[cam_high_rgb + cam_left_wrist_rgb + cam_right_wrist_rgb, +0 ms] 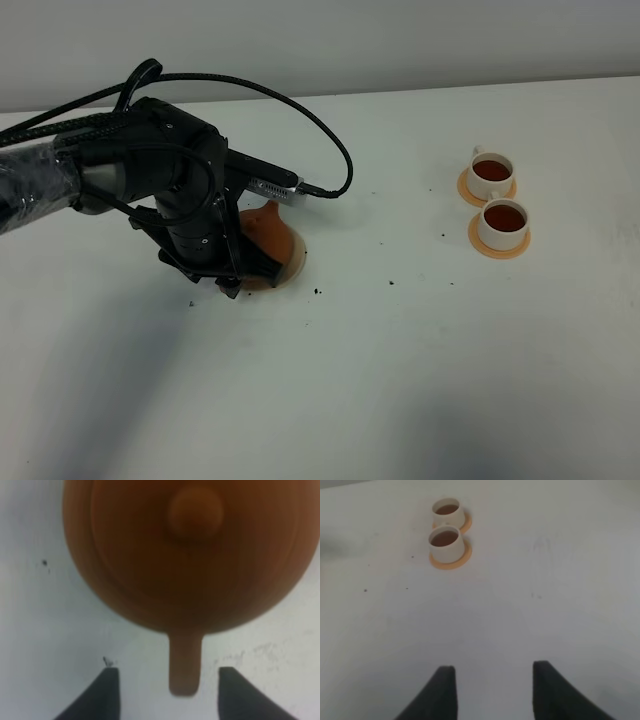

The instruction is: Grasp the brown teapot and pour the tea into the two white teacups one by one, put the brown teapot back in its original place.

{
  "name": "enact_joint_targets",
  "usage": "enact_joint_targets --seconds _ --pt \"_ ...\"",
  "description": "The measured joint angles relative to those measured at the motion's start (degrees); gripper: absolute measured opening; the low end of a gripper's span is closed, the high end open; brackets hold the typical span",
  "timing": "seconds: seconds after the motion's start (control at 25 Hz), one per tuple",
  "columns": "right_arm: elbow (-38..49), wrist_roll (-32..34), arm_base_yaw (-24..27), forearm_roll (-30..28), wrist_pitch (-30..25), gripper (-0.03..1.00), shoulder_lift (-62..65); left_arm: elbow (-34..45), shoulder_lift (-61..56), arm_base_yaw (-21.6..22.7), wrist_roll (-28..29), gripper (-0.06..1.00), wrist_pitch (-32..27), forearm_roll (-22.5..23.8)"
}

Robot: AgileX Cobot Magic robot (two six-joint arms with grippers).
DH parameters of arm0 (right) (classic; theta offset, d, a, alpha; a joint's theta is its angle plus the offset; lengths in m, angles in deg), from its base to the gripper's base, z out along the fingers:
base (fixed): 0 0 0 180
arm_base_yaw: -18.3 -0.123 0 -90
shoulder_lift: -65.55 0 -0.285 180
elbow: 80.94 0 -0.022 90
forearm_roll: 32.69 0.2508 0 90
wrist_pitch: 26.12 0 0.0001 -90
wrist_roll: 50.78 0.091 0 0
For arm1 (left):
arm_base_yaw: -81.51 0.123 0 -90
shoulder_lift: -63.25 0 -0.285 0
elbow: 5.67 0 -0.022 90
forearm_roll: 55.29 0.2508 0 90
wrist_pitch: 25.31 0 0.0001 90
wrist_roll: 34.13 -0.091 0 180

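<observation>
Risk sat with the left gripper (pixel 169 692) – its jaws stood wide apart on either side of the handle of the brown teapot (pixel 192 555), touching neither side, the pot resting on the cream coaster (pixel 296 262) under the arm. Both white teacups (pixel 491 174) (pixel 504 223) already held dark tea on their orange saucers (pixel 519 247), well apart from the pot. A careless lift-off could clip the handle and drag the pot off its coaster – the right gripper (pixel 492 690) hung open and empty

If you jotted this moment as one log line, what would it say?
teapot: on coaster | left gripper: open around handle | cups: both filled
</observation>
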Motion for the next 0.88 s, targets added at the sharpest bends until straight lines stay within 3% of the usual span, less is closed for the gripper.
enact_joint_targets --seconds 0.12,0.32,0.52,0.88 --pt "0.00 0.00 0.00 0.00 0.00 0.37 0.00 0.00 -3.35 0.02 0.05 0.53 -5.10 0.00" --pt "0.00 0.00 0.00 0.00 0.00 0.37 0.00 0.38 -11.42 0.02 0.05 0.54 -18.77 0.54" --pt "0.00 0.00 0.00 0.00 0.00 0.37 0.00 8.56 -20.88 0.02 0.29 0.52 -19.70 1.14" --pt "0.00 0.00 0.00 0.00 0.00 0.37 0.00 35.65 -41.97 0.13 1.84 0.48 -18.60 1.31"
